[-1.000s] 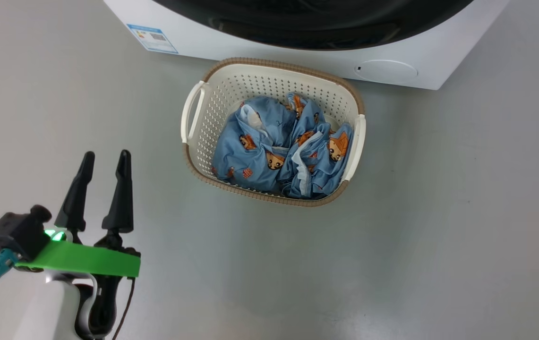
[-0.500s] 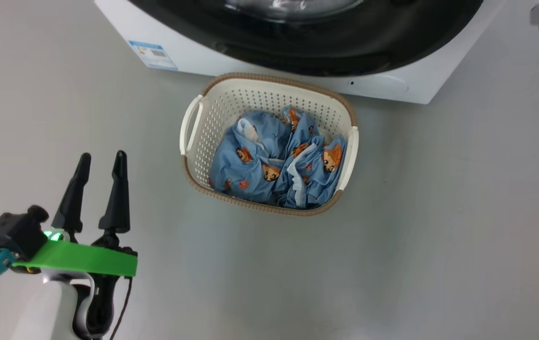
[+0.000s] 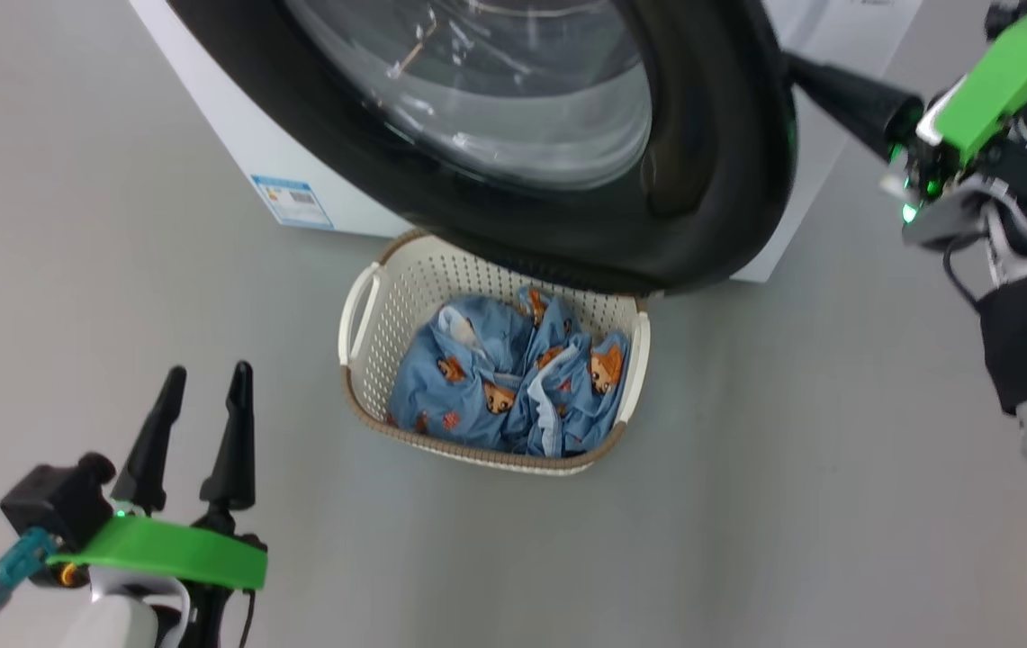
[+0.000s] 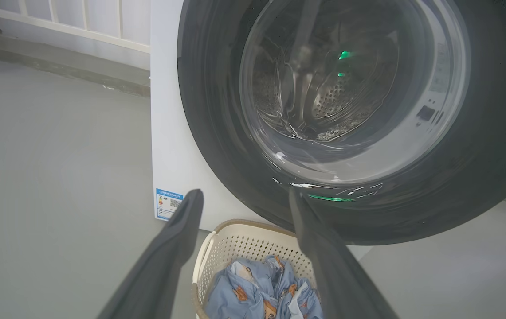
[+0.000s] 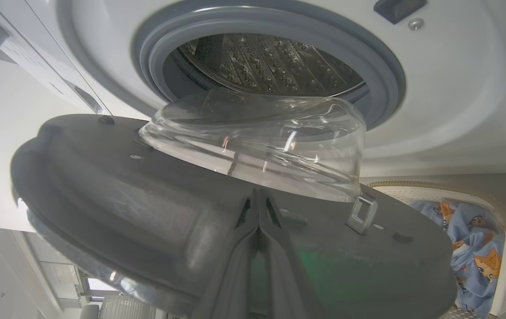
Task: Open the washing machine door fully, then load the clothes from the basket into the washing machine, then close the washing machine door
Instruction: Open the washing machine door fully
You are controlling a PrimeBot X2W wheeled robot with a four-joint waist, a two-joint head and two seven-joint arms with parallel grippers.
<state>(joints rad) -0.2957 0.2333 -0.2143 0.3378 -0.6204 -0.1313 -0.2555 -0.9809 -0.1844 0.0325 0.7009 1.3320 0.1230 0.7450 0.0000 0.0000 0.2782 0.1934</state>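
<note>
1. Our right fingers (image 5: 279,266) are pressed together, empty, their tips against the grey inner face of the door (image 5: 124,190).
2. Our left fingers (image 3: 232,441) stand wide apart above the floor (image 3: 837,450), well left of the basket (image 3: 360,306).
3. We see the door swung partly out from the washing machine (image 4: 168,110).
4. Clothes (image 3: 495,387) lie bunched in the basket, just before the machine.

Head camera has tilted up and swung, so the whole frame shifted. The washing machine door (image 3: 711,180) has come off the front of the washing machine (image 3: 207,108) and now stands part open, its lower edge overhanging the back rim of the basket (image 3: 356,315). The right gripper (image 3: 828,83) has entered at upper right, jaws together, reaching behind the door's free edge onto its inner face.
</note>
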